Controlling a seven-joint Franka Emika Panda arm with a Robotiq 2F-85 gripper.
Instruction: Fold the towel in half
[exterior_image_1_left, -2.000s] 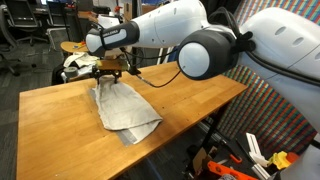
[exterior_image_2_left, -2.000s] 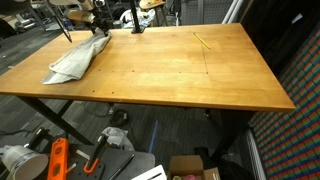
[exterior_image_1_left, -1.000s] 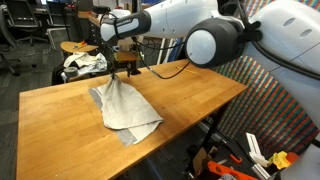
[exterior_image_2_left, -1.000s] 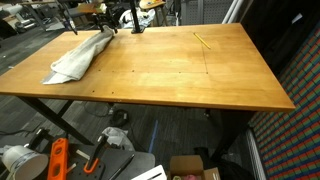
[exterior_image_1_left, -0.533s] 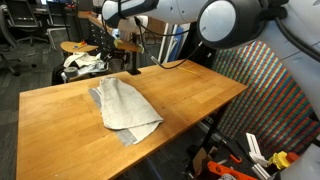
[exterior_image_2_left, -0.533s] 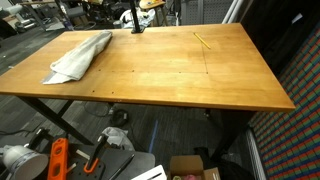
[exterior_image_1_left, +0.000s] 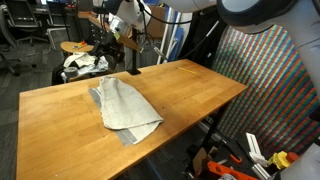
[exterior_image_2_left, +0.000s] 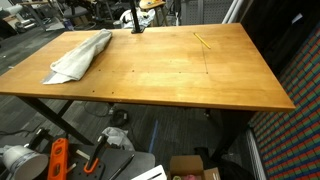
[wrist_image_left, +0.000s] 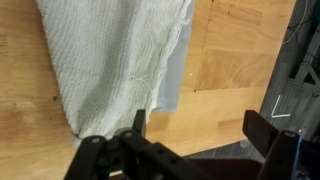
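A pale grey towel (exterior_image_1_left: 124, 104) lies folded and rumpled on the wooden table (exterior_image_1_left: 190, 95). It also shows in an exterior view (exterior_image_2_left: 80, 55) near the table's far left corner. In the wrist view the towel (wrist_image_left: 105, 55) lies below the camera, with a blue-grey under layer showing at its edge. My gripper (exterior_image_1_left: 119, 33) hangs high above the table's back edge, apart from the towel. In the wrist view its fingers (wrist_image_left: 198, 128) stand wide apart with nothing between them.
A yellow pencil-like stick (exterior_image_2_left: 203, 41) lies on the far part of the table. A black stand (exterior_image_2_left: 135, 20) rises at the table's back edge. Chairs and clutter (exterior_image_1_left: 80, 62) stand behind the table. Tools and boxes (exterior_image_2_left: 60, 160) lie in front of the table.
My gripper has risen up and back from the towel. The towel has hardly changed.
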